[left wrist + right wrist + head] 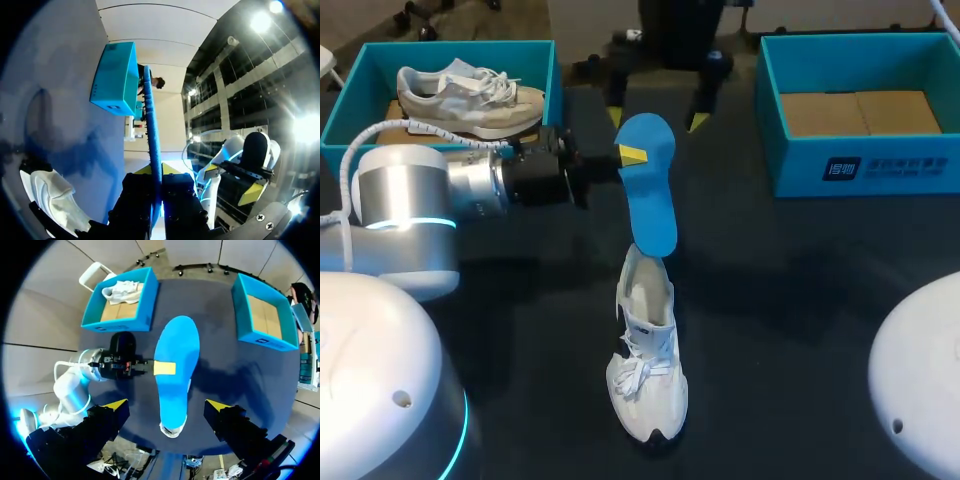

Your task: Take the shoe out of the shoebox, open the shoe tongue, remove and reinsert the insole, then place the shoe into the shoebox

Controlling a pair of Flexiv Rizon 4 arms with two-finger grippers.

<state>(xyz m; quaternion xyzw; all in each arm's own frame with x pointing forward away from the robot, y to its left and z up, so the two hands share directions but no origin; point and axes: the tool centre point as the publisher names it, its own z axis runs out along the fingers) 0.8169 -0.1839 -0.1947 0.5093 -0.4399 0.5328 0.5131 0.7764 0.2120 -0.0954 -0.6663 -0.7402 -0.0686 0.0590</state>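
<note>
My left gripper (pixel 630 155) is shut on a blue insole (pixel 650 190) and holds it flat above the heel of a white shoe (pixel 647 370). That shoe lies on the dark table, toe toward the near edge. The left wrist view shows the insole (pixel 152 130) edge-on between the yellow tips (pixel 157 170), with the shoe (pixel 50 195) beside them. High over the table, my right gripper (pixel 166 405) stands wide open and holds nothing. Beneath it are the insole (pixel 175 370) and the shoe's toe (pixel 172 427). Its yellow tips also show at the back in the head view, right gripper (pixel 657 120).
A teal shoebox (pixel 552 80) at the back left holds a second white shoe (pixel 470 95). Another teal shoebox (pixel 860 165) at the back right shows only its cardboard floor. Both boxes show from above, left box (pixel 122 322) and right box (pixel 260 337).
</note>
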